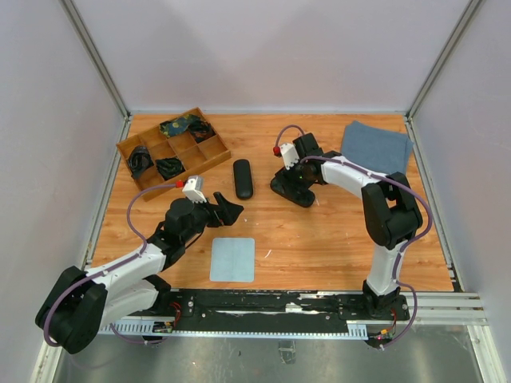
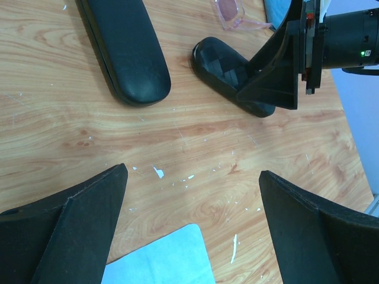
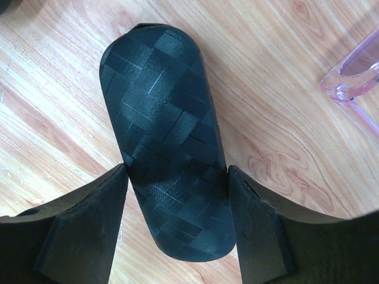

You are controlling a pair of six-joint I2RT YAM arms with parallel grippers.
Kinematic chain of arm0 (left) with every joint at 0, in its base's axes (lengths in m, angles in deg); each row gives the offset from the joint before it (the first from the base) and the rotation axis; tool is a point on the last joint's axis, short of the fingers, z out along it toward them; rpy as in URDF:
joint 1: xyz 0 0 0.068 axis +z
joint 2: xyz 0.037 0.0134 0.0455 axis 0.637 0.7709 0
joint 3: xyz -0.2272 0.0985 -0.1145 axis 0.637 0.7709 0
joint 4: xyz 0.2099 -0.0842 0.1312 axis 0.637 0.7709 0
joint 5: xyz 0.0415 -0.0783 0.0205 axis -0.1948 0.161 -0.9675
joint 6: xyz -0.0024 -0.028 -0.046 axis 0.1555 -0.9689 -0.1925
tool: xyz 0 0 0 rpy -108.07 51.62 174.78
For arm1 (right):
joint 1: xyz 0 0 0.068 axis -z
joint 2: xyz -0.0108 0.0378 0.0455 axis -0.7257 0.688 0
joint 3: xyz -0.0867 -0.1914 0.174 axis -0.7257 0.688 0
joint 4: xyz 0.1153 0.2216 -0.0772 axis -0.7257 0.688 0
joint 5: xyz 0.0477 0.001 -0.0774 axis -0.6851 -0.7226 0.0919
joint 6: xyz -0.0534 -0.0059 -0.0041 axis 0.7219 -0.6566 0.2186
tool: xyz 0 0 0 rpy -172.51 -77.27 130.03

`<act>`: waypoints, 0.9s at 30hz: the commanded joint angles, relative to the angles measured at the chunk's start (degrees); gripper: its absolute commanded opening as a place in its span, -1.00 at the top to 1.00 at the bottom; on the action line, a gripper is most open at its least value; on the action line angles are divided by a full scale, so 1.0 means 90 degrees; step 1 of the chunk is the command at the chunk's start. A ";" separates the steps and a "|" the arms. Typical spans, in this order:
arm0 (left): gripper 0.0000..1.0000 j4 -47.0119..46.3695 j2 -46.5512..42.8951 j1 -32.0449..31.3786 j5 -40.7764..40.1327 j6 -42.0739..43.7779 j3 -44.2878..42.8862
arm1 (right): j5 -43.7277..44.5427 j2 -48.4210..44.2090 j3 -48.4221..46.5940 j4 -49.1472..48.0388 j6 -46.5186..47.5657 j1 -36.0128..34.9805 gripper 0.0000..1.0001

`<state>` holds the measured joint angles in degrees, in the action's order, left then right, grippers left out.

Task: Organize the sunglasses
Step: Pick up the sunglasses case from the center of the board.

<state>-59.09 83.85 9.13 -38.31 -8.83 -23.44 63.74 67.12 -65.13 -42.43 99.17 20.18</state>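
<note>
The right pincer [image 3: 177,168] reached down over the woven case [image 3: 163,118], one finger on each long side. Both fingers [image 3: 89,219] looked pressed against the case's edges, so it was part-closed and gripping, while the case lay flat on the counter [image 1: 319,239]. In the top view this pincer [image 1: 289,185] sat right of centre, with most of the case hidden beneath it.

The pink glasses [image 3: 355,74] lay on the counter near the woven case but apart from it, and nothing touched them. Only a corner of the frame showed at the right wrist view's edge. The left wrist view caught them [image 2: 232,15] at its top edge, beyond the woven case [image 2: 222,68] and the right pincer [image 2: 278,77].

The left pincer [image 1: 226,210] hovered left of centre, its jaws spread wide with nothing between them. Below it [image 2: 192,171] was bare wood, with a corner of the pale blue cloth [image 2: 163,260] at the near edge. The smooth case [image 1: 243,179] lay closed between the two pincers, touching neither.

A wooden tray [image 1: 209,156] stood at the far left. Several of its compartments held dark items, too small to tell whether the black glasses were among them. A darker blue towel [image 1: 377,146] lay at the far right
</note>
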 commanded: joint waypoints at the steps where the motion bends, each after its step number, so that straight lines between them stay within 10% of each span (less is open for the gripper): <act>1: -0.99 -0.0178 -0.0014 0.0043 -0.0052 0.0070 -0.0057 | -0.0053 0.0066 -0.0193 0.0017 -0.0330 0.0105 -0.12; 11: -0.99 -0.0196 -0.0163 0.0043 -0.0024 0.0015 0.0053 | 0.0724 -0.0396 0.0294 -0.0194 -0.2209 -0.0246 -0.06; 27: -0.99 0.0137 -0.0761 0.0048 -0.0113 -0.0001 0.0242 | 0.2161 -0.0592 0.0104 0.0306 -0.3166 -0.0963 -0.74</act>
<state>-58.63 78.30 9.13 -38.51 -9.03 -22.13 78.99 63.64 -63.03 -41.34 70.66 12.35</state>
